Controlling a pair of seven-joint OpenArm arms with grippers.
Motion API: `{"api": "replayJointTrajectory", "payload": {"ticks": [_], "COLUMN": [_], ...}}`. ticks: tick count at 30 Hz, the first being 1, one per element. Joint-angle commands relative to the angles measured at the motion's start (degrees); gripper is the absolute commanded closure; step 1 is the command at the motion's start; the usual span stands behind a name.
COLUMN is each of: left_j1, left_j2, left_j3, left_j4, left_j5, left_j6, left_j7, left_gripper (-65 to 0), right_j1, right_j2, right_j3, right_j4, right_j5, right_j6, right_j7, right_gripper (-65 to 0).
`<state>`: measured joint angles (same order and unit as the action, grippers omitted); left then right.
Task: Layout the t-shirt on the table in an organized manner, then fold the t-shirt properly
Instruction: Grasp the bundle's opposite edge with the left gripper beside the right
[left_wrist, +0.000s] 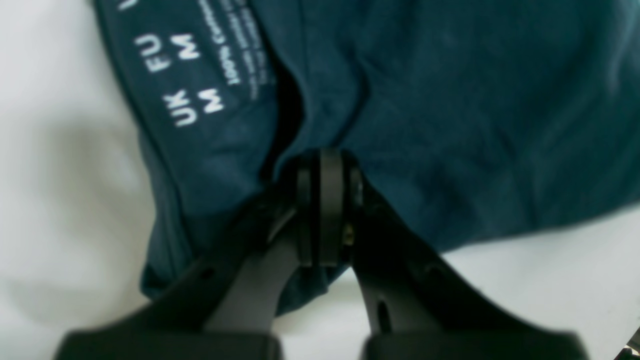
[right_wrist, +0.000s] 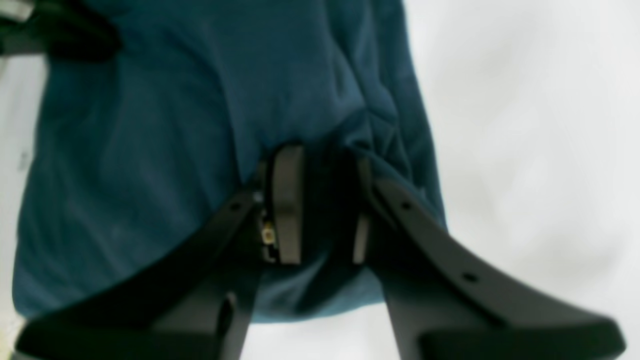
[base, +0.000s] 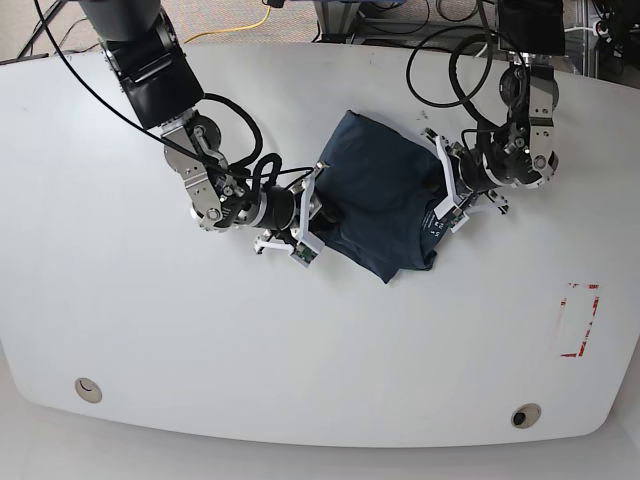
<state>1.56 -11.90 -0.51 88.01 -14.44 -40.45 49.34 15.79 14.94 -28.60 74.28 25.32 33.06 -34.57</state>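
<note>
Above the broad white table (base: 200, 340), toward the side where the two arms reach in, hangs the t-shirt (base: 375, 180), bunched into a compact, slanting bundle with bare surface around it. It looks light, limp and soft, with plenty of creases, so it should drape easily but hold no shape of its own; nothing about it seems fragile. The cotton probably grips well enough between fingers, though loose layers could slide over one another or get pinched together by mistake.

The right gripper (right_wrist: 325, 165) is raised at one side of the bundle, its jaws standing somewhat apart with dark cloth between them; whether they clamp it, I cannot tell. The left gripper (left_wrist: 322, 165) is closed at the opposite side, apparently pinching a fold near the neck, with a bit of fabric poking out beneath.

For spreading, I would take hold at two outer edges or corners, a little in from the rim, and draw them gently apart before lowering. A single-layer pinch is best for opening it out. The pale size print (left_wrist: 182, 107) beside the left jaws likely marks the neck, a useful guide for squaring the garment.
</note>
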Motion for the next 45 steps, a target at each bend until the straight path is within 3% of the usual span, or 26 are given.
{"api": "replayJointTrajectory", "payload": {"ticks": [1,10,16,23,29,34,45], "left_j1": [-2.8,-5.5,-5.5,-2.5,-0.3,2.5,3.8], "left_j2": [-0.9,-1.1,-1.2,-0.6,2.7,5.3,7.3], "left_j3": [-0.2,-0.2,-0.4,-1.7,-1.7,-1.5,-1.6], "left_j4": [-1.5,-0.5,10.6,18.3,18.1,16.3,5.1], "left_j5": [1.1,2.8,2.8,2.8,2.9,2.9,2.9], "left_j6": [0.4,0.4,0.4,0.4,0.4,0.4,0.4], "left_j7": [0.1,0.1,0.5,0.5,0.5,0.5,-0.1], "left_gripper": [0.0,0.0,0.0,0.0,0.0,0.0,0.0], "right_j1": [-1.3,-4.9,-5.0,-3.4,0.2,1.8,-0.5], "right_j2": [1.0,1.0,0.6,-2.8,-5.2,-6.5,-6.1], "right_j3": [0.1,0.2,2.6,6.4,7.2,6.9,6.9], "right_j4": [2.0,7.6,18.4,25.0,18.9,12.4,4.5], "right_j5": [-0.5,-0.5,-0.6,-0.7,-0.7,-0.7,-0.7], "right_j6": [0.3,-0.1,-2.9,-3.7,-3.7,-3.7,-1.7], "right_j7": [-1.2,-2.1,-11.5,-16.2,-15.8,-10.8,-2.9], "right_gripper": [-12.4,-12.4,-12.4,-12.8,-12.7,-12.5,-12.4]}}
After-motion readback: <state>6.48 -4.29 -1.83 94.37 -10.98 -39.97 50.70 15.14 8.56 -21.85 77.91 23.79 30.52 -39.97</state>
